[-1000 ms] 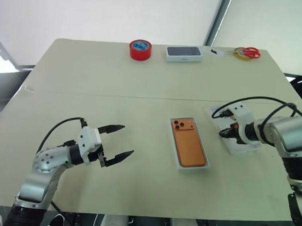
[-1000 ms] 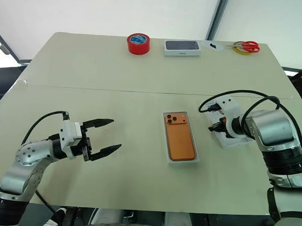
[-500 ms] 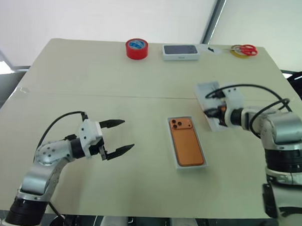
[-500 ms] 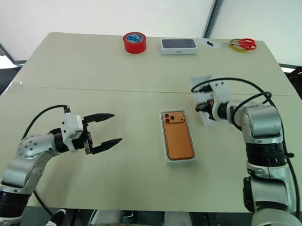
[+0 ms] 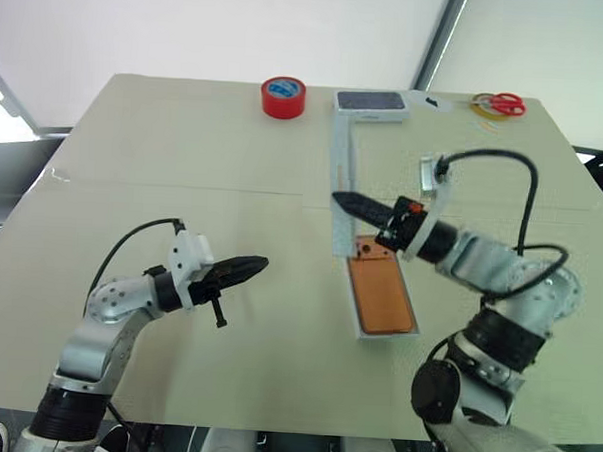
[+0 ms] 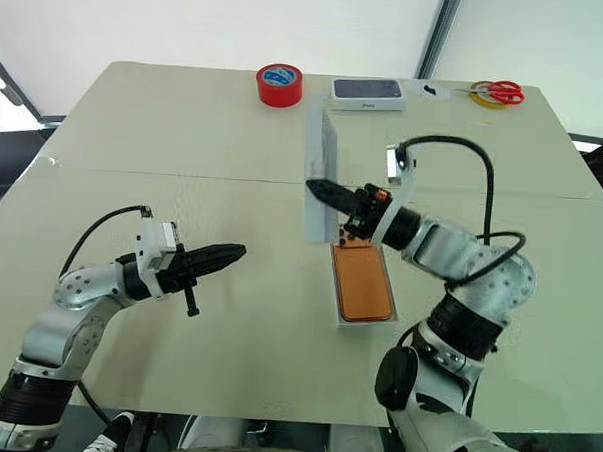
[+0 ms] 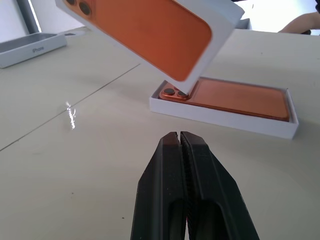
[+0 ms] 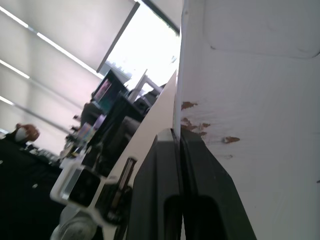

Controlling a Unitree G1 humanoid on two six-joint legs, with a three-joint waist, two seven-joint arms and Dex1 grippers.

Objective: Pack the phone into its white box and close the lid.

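Your right pincer (image 5: 355, 202) clamps lid (image 5: 343, 178) by one wall, holding it on edge above table (image 5: 185, 151), over camera end of phone (image 5: 380, 298). Phone already lies in white box (image 5: 362, 332), so judged step: tip lid flat over box. Your left pincer (image 5: 242, 269) closed, empty, parked well apart, leaving box free.

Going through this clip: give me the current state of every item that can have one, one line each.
Flat orange phone: lying camera side up inside the box base.
Shallow white box base: on the table, uncovered.
White rectangular lid: off the base, held on edge above the phone's camera end.
Right claw: shut on the lid.
Left claw: shut, empty.
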